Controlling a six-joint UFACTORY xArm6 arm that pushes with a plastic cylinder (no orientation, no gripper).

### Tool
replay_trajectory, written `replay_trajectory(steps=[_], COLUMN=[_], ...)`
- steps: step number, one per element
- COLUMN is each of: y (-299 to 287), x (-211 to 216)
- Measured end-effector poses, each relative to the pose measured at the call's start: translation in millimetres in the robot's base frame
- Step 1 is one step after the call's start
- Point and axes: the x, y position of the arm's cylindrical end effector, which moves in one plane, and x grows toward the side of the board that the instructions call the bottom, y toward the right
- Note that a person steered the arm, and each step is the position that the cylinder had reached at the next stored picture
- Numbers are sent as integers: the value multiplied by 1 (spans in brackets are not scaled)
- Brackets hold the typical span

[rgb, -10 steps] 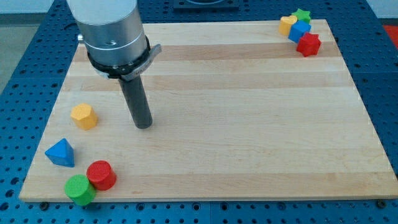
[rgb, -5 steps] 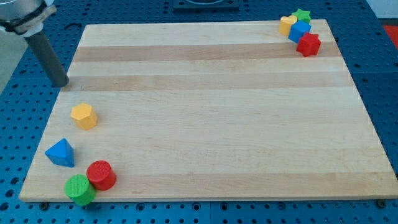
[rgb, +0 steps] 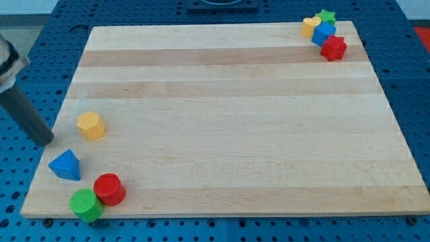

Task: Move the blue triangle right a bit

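Note:
The blue triangle (rgb: pixel 66 165) lies near the wooden board's (rgb: pixel 228 114) left edge, toward the view's bottom left. My tip (rgb: pixel 46 140) is at the board's left edge, just above and to the left of the blue triangle, with a small gap between them. The dark rod rises from the tip toward the view's upper left. A yellow hexagonal block (rgb: pixel 90 126) sits to the right of the tip, above the triangle.
A red cylinder (rgb: pixel 109 189) and a green cylinder (rgb: pixel 86 204) touch each other below the triangle, at the bottom left corner. At the top right corner a yellow block (rgb: pixel 310 26), a green star (rgb: pixel 326 16), a blue block (rgb: pixel 323 33) and a red block (rgb: pixel 333 48) cluster together.
My tip swept from the middle-left of the board out past its left edge, then down the edge to just above-left of the blue triangle. No block has moved.

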Motion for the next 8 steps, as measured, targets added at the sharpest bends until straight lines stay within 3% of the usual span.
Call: replay_trajectory(steps=[5,8], y=[1,30], x=[76,56])
